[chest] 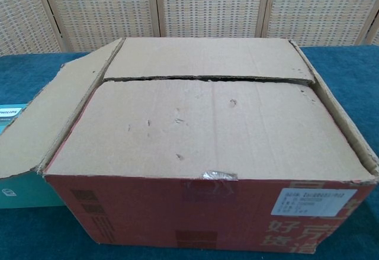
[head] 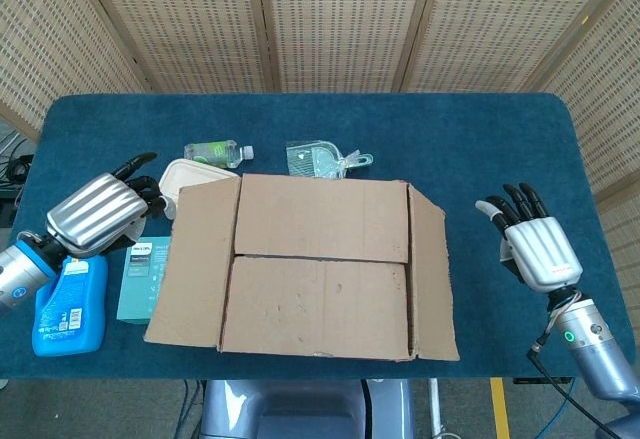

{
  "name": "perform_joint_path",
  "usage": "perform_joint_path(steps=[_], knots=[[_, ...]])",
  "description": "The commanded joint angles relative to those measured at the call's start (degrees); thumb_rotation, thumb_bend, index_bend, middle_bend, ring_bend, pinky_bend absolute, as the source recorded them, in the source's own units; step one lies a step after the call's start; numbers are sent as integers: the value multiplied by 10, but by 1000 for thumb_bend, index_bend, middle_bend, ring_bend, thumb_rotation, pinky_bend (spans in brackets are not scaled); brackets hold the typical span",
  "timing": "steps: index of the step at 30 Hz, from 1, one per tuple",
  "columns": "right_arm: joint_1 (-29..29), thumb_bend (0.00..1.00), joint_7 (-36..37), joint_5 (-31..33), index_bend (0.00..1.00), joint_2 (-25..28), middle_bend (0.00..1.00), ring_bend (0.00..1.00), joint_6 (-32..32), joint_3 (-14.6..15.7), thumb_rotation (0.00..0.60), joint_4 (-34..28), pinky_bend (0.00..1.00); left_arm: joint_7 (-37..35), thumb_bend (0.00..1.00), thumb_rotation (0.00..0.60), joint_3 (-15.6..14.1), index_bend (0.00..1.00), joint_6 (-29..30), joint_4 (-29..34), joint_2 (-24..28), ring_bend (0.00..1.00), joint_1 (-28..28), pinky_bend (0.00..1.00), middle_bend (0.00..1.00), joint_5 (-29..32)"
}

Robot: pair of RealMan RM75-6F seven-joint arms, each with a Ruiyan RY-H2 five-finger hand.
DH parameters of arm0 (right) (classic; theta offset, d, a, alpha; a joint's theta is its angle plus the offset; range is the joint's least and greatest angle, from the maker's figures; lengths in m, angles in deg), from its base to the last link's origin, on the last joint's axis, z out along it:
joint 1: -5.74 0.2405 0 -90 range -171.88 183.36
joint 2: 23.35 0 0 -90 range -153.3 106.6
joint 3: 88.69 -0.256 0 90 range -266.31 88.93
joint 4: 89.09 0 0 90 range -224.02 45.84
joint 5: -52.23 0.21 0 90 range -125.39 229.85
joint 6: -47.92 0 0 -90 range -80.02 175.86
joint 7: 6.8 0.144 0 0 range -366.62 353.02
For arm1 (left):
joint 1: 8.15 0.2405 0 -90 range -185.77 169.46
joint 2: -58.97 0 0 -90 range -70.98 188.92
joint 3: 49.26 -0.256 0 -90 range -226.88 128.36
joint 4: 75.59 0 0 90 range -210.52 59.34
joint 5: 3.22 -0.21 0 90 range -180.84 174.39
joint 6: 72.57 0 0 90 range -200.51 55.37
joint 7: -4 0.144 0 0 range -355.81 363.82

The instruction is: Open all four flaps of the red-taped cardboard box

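Blue table [head: 470, 129]: box [head: 320, 264] L flap [head: 195, 259] folded out, other flaps down; both robot hands empty, fingers spread.

Blue pump bottle [head: 70, 304], teal carton [head: 141, 279], clear bottle [head: 216, 151], white container [head: 186, 174]

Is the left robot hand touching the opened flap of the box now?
No, the left robot hand is apart from the opened flap, over the table.

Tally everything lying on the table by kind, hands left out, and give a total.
Boxes: 2, the cardboard box and a teal box.
Bottles: 2, a blue pump bottle and a clear bottle.
Lidded containers: 1.
Dustpan and brush sets: 1.
Total: 6.
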Motion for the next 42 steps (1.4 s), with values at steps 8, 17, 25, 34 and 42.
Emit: perform_joint_path(steps=[8, 17, 25, 34, 42], knots=[[-6, 992, -4, -3, 162, -13, 183, 0, -9, 6, 600, 3, 0, 188, 245, 600, 21, 174, 37, 4, -136, 56, 39, 0, 183, 136], [-8, 905, -6, -3, 156, -22, 175, 0, -10, 9, 600, 7, 0, 253, 206, 600, 35, 86, 47, 4, -207, 0, 37, 0, 53, 211], [-7, 901, -4, 0, 156, -28, 175, 0, -9, 8, 600, 15, 0, 284, 191, 600, 50, 74, 44, 0, -262, 0, 19, 0, 2, 248], [-8, 903, 2, 2, 155, -29, 174, 0, -9, 8, 600, 22, 0, 318, 161, 600, 59, 74, 30, -7, -310, 0, -8, 0, 0, 281], [-11, 901, 10, 3, 156, -27, 174, 0, -11, 8, 600, 28, 0, 348, 155, 600, 63, 68, 26, -5, -345, 0, -29, 0, 0, 304]])
